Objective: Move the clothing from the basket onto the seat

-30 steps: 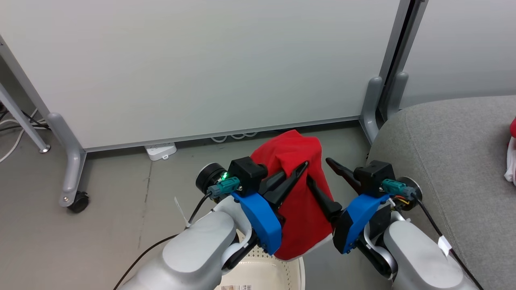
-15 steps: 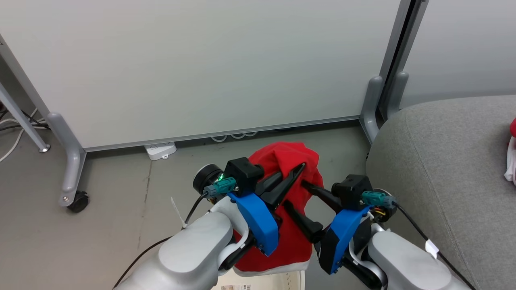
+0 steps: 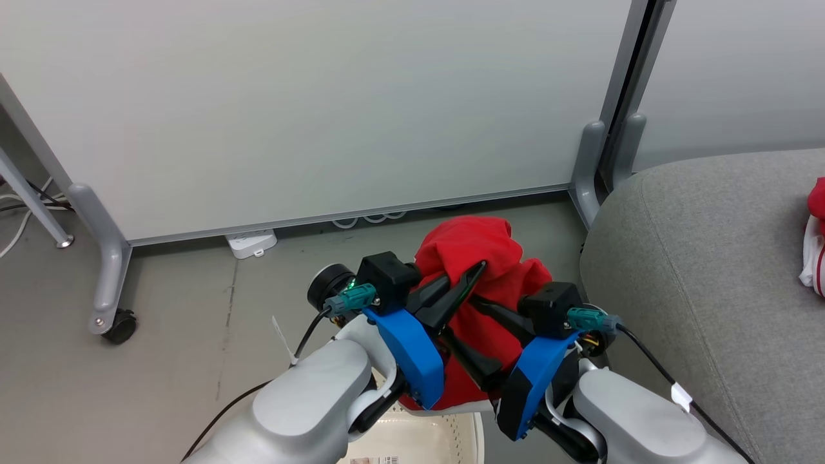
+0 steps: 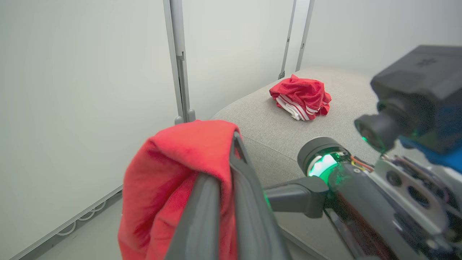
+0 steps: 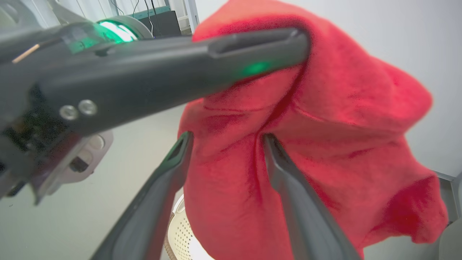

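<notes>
Head view: left gripper [image 3: 475, 274] is pinched tight on a red garment [image 3: 490, 241], dangling over the basket [image 3: 451, 438], just off the left edge of the seat [image 3: 709, 270]. Left wrist view: the other red garment [image 4: 301, 95] sits on the seat. Right wrist view: right gripper [image 5: 226, 137] is spread wide, tips at the held cloth.

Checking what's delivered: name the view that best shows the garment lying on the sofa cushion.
Left wrist view: the crumpled red garment with white stripes lies whole on the grey sofa cushion. The head view catches just its edge at the right border. The right wrist view faces the held garment.
</notes>
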{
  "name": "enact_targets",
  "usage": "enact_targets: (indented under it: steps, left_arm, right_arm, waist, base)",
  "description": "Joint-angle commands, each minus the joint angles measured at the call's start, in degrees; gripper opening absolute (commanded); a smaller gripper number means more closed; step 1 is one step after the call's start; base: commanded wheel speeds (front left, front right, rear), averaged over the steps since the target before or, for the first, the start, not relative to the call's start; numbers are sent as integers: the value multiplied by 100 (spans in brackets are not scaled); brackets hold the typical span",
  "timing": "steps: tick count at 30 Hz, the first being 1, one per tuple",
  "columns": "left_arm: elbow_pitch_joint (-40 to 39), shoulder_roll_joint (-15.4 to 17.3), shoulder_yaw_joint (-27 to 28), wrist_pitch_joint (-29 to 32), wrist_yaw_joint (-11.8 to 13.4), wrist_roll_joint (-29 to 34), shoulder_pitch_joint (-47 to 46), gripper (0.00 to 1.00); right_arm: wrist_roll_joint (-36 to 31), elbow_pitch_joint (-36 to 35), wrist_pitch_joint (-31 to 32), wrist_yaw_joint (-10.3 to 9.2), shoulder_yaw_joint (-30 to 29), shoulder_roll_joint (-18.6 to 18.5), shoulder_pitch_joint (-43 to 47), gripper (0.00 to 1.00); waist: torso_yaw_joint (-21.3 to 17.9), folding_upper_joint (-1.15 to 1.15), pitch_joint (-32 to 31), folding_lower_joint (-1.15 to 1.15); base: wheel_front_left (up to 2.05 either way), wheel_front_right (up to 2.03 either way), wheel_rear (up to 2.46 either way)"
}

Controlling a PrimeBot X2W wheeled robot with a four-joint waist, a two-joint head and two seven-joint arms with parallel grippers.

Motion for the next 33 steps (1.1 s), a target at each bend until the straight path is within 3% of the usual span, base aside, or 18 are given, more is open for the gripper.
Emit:
enact_targets:
  steps: [1, 11, 12, 13, 15, 16, 33]
  left_arm:
    - [7, -9, -14, -17, -27, -6, 1, 0]
    - [-33, -39, -95, -17, -27, -52, -12, 0]
    - [-35, -41, -103, -17, -27, -61, -17, 0]
    - [-36, -42, -109, -17, -27, -70, -21, 0]
    - [-33, -45, -118, -17, -27, -89, -28, 0]
    - [-30, -47, -122, -17, -27, -97, -32, 0]
    - [-31, 4, -78, -17, -27, -60, 12, 0]
  right_arm:
    - [-9, 102, -64, -4, -28, 65, -141, 100]
    - [-258, 915, -309, -4, -213, 587, -364, 100]
    - [-293, 987, -314, -4, -216, 639, -379, 92]
    - [-311, 1058, -320, -4, -220, 682, -391, 55]
    - [-361, 1171, -339, -4, -224, 744, -423, 14]
    - [-370, 1216, -355, -4, -222, 771, -438, 0]
    - [-336, 1496, -489, -4, -133, 835, -508, 0]
  waist:
    - [-5, 0, -4, 0]
    - [-5, 0, -22, 0]
    - [0, 0, -20, 0]
    - [5, 0, -20, 0]
    - [15, 0, -21, 0]
    - [19, 0, -21, 0]
    - [-21, 0, -31, 0]
  base:
    - [0, 0, 0]
    - [0, 0, 0]
    - [0, 0, 0]
    - [0, 0, 0]
    - [0, 0, 0]
    - [0, 0, 0]
    - [0, 0, 0]
